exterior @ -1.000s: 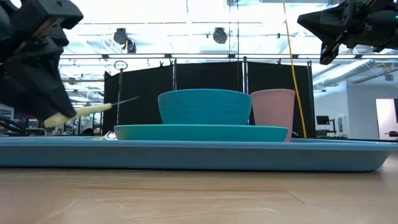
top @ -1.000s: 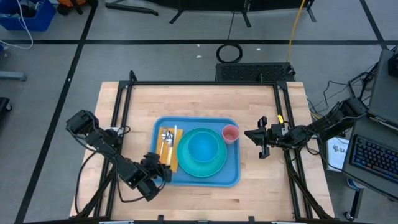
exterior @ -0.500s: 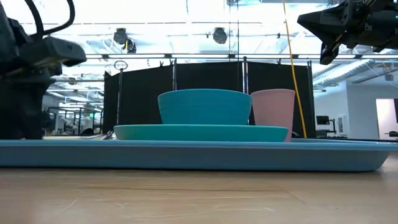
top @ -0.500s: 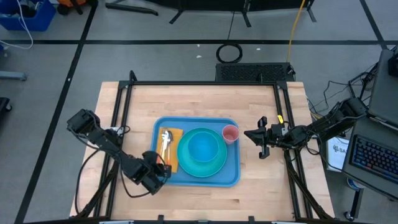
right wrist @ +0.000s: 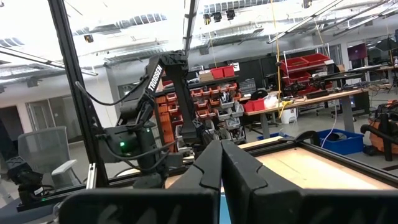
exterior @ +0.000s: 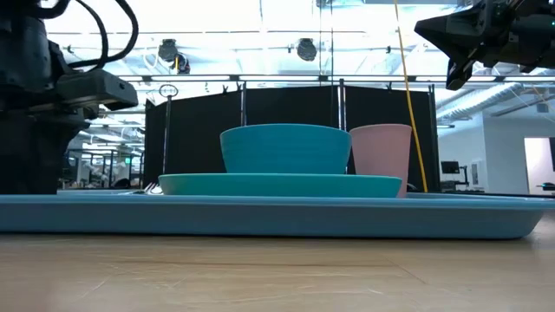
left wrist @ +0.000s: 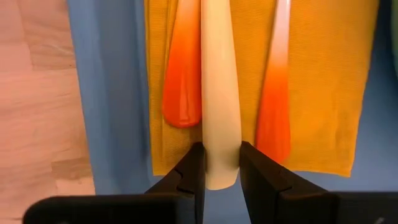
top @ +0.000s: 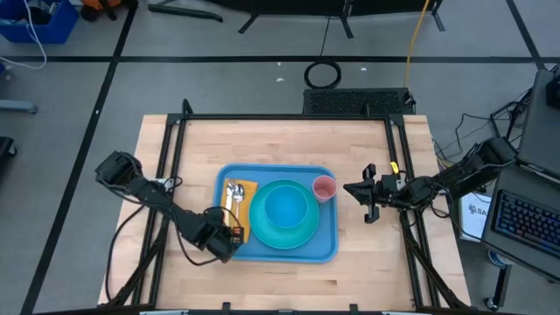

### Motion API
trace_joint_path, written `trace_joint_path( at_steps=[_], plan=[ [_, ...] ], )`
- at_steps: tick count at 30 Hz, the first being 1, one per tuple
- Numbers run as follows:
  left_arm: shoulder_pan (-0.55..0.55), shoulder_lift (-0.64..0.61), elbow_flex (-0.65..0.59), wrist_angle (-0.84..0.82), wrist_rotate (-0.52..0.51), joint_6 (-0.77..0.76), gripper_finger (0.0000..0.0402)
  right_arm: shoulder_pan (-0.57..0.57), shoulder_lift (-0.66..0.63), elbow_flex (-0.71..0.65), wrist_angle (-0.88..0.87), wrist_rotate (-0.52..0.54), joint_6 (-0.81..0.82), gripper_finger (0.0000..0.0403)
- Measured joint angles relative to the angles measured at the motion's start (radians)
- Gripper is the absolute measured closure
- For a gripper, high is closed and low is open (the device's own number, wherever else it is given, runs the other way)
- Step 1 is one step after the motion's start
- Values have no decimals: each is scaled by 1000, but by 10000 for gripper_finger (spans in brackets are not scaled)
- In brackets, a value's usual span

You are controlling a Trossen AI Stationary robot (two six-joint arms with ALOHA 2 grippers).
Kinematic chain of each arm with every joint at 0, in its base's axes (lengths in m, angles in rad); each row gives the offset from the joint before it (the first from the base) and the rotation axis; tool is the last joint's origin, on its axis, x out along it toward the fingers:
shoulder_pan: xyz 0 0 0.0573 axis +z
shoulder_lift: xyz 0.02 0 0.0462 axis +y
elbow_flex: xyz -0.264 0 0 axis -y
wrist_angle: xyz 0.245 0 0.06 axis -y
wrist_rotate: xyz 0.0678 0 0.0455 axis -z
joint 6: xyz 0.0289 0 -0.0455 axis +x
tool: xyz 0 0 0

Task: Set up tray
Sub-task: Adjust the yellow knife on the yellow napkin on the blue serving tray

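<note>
The light-blue tray [top: 329,247] lies on the wooden table and carries a teal plate [top: 262,229] with a blue bowl [top: 284,206] on it, a pink cup [top: 325,187] and an orange napkin [left wrist: 323,93]. Two orange-handled utensils [left wrist: 183,74] lie on the napkin. My left gripper [left wrist: 221,160] stands at the tray's near left corner [top: 229,234], shut on a cream-handled utensil [left wrist: 219,74] that runs between the two orange handles. My right gripper [top: 348,189] is shut and hangs in the air to the right of the tray. My left gripper pinches the near end of the cream handle [left wrist: 221,177] between its two fingers, which come from above and point down. The handle runs away from the fingers toward the table's far edge, over the napkin. Whether it rests on the napkin I cannot tell.
A dark metal frame [top: 289,116] runs round the table top. Bare wood [top: 280,144] lies between the tray and the far rail, and more in front of the tray [exterior: 277,277]. Beyond the right edge are cables and a keyboard [top: 525,223].
My left gripper has come down at the tray's near left corner, and has turned its wrist. The cream-handled utensil, which slanted up and out a second ago, now lies in line with the orange-handled ones over the napkin.
</note>
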Motion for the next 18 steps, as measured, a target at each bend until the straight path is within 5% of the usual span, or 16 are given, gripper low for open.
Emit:
trace_joint_path(
  at_steps=[8,13,18],
  plan=[
    [4,7,113,-146,-12,67,326,0,0,0,0,0,0,403],
    [2,59,184,-135,-128,225,326,0,0,0,0,0,0,403],
    [-20,88,193,-138,-177,149,326,0,0,0,-12,0,0,403]
  ],
)
